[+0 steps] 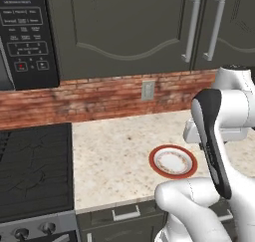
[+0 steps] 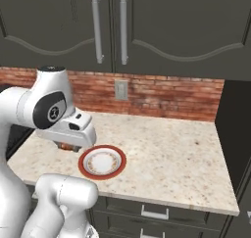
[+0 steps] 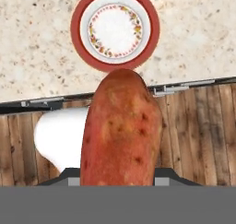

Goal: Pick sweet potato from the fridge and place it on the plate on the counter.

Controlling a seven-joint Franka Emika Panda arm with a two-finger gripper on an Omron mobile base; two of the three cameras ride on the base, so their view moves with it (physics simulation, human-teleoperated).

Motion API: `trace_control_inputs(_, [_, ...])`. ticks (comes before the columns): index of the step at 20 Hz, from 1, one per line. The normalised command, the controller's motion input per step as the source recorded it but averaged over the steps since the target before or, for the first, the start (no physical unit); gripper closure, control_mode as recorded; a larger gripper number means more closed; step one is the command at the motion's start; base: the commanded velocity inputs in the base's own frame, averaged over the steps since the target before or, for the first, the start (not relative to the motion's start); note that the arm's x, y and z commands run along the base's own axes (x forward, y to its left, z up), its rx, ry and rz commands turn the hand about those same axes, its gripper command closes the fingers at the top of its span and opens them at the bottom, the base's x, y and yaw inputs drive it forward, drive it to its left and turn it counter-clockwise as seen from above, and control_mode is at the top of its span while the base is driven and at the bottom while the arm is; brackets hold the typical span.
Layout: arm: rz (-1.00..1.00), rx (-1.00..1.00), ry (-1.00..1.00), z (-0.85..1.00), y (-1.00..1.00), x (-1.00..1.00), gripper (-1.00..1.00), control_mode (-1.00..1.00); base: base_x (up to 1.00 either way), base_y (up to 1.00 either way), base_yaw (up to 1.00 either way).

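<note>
My gripper [image 3: 118,179] is shut on the sweet potato [image 3: 120,131], an orange-red tuber that rises large between the fingers in the hand view. The hand hangs over the counter's [image 1: 109,156] front edge, just short of the plate [image 3: 76,29]. The plate, red-rimmed with a white patterned centre, lies bare on the counter [image 2: 171,154] near that edge, plate [image 1: 173,176] and plate [image 2: 102,176]. In the right base view a bit of the sweet potato [image 2: 65,146] peeks out under the white hand, left of the plate. I cannot tell whether the tall dark panel [image 2: 238,129] at the counter's right end is the fridge.
A black stovetop [image 1: 35,171] adjoins the counter on the left, under a microwave [image 1: 25,37]. Dark wall cabinets [image 2: 162,26] with metal handles hang above a brick backsplash [image 1: 99,99]. Drawers [image 2: 154,212] sit below the counter, over a wooden floor [image 3: 203,131].
</note>
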Motion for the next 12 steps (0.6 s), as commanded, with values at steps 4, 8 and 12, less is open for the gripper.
trace_control_inputs(4, [0.0,0.08,0.2,-0.54,-0.03,0.31,1.0,-1.0,0.0,0.0,0.0])
trace_control_inputs(8, [0.0,0.05,0.13,-0.52,-0.01,0.41,1.0,-1.0,0.0,0.0,0.0])
trace_control_inputs(12, [0.0,0.0,0.01,-0.33,0.0,0.34,1.0,-1.0,0.0,0.0,0.0])
